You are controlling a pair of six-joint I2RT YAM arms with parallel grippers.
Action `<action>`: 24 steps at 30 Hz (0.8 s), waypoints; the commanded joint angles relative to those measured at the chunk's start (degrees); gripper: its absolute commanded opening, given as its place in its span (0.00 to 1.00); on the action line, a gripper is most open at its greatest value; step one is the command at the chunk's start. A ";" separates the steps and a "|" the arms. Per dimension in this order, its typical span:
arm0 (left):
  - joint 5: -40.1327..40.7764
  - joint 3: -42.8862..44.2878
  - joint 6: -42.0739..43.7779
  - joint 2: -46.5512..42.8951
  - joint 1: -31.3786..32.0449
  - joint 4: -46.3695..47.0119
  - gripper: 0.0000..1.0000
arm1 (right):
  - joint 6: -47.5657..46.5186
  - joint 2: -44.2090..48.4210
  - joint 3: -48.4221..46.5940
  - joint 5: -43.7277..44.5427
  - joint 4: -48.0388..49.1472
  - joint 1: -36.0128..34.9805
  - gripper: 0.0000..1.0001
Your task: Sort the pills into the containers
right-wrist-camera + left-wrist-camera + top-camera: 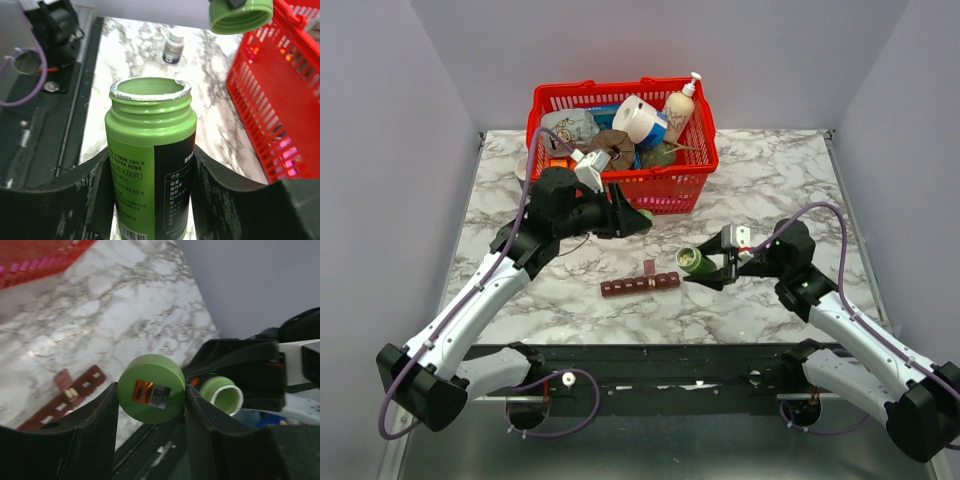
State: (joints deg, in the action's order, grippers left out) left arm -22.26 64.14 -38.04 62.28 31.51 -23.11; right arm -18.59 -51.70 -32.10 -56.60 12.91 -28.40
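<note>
The dark red pill organizer (640, 284) lies on the marble table between the arms, one lid standing open. It also shows in the left wrist view (67, 399). My left gripper (638, 221) is shut on a green bottle cap (151, 394) and holds it above the table, left of the bottle. My right gripper (712, 270) is shut on an open green pill bottle (150, 165), tilted with its mouth toward the organizer (694, 262). The cap hangs at the top of the right wrist view (241, 15). No loose pills show.
A red mesh basket (692, 180) full of household items stands at the back of the table, just behind the left gripper, and also shows in the right wrist view (280, 100). A small white bottle (175, 46) stands on the marble beyond the green bottle.
</note>
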 commanded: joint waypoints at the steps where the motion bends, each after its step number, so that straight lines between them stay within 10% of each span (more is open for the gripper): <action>1: -14.12 -2.43 -17.72 3.63 0.05 12.08 0.08 | -3.56 0.11 -2.53 5.79 -2.18 -0.25 0.01; 24: -7.10 8.28 -14.69 12.51 8.31 -2.90 0.02 | -8.83 -5.16 -10.79 18.10 -15.28 -2.71 0.01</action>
State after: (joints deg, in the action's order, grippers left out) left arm -32.45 69.52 -54.28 74.37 38.50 -21.28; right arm -25.39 -56.10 -39.99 -41.41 -0.19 -29.78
